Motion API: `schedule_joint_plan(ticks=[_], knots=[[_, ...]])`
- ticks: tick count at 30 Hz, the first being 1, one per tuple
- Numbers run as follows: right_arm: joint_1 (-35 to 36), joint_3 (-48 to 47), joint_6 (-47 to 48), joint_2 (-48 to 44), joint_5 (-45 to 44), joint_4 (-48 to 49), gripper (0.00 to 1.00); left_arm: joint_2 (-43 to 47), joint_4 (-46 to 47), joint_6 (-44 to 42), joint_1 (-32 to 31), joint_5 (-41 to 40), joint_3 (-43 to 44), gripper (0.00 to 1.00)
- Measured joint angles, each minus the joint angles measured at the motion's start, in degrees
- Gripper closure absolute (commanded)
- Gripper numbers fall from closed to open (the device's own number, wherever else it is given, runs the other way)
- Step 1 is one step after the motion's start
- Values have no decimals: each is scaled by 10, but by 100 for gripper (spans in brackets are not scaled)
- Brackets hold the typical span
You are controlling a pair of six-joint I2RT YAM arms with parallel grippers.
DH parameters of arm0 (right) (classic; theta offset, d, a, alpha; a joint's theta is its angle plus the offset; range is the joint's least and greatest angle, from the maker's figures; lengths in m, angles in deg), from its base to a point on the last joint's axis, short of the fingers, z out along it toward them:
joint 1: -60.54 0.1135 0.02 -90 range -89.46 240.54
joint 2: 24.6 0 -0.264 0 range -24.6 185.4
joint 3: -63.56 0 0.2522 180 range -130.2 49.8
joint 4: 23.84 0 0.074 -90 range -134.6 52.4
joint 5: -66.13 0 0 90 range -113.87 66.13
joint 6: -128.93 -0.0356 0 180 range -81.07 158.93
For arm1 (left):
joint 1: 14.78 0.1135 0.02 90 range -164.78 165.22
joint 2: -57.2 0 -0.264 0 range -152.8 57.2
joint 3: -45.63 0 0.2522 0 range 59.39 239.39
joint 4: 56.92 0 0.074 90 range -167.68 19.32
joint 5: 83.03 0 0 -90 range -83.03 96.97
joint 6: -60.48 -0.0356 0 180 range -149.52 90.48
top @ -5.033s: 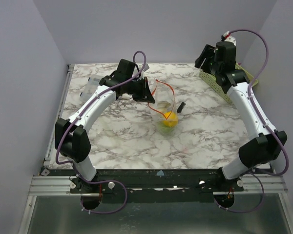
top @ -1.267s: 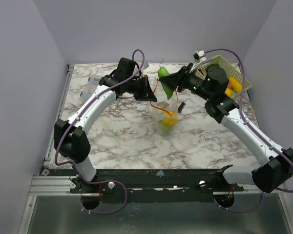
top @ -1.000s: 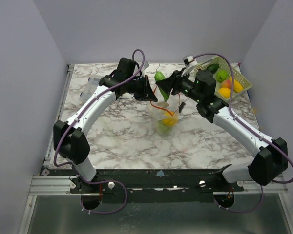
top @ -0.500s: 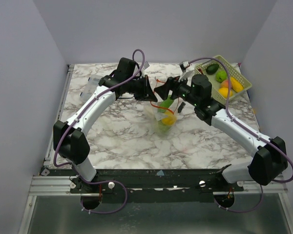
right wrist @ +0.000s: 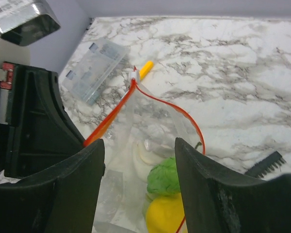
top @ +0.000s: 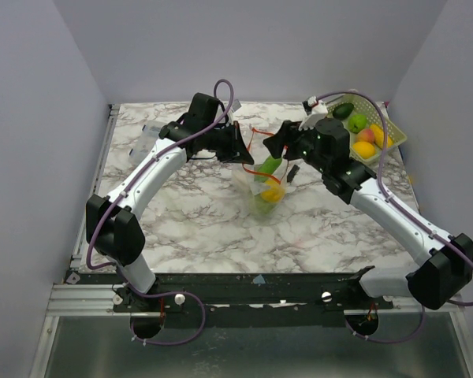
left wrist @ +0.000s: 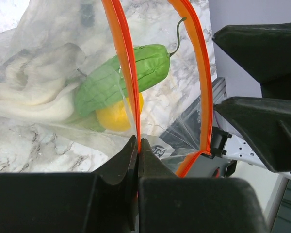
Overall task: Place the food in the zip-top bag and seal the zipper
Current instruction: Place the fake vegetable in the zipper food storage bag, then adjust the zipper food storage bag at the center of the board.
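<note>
The bag point(top: 262, 195) stands on the table point(top: 189, 228), mouth up, with a green vegetable point(left wrist: 121, 80) resting on a yellow fruit point(left wrist: 117, 116) inside. The vegetable sits high, near the zipper point(left wrist: 122, 53), so if it leans across the strip, sealing would likely jam. The left jaws are pinched together on one zipper side and alone prop the mouth; a slip could let the bag slump and spill. The right jaws hang apart, empty, just above the mouth, and could snag the rim. More food point(top: 364, 146) waits in the basket point(top: 396, 135).
</note>
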Motion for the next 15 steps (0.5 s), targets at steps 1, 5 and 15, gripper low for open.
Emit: schedule_joint_plan(ticks=[1,5,15], knots=[[0,-1,-2,-1,-7,-11,40,0,0,0,0,0,0,100],[0,-1,-3,-12,-54,-78,44,0,0,-5,0,0,0,100],[0,-1,8,-38,-100,-154,64,0,0,-8,0,1,0,100]])
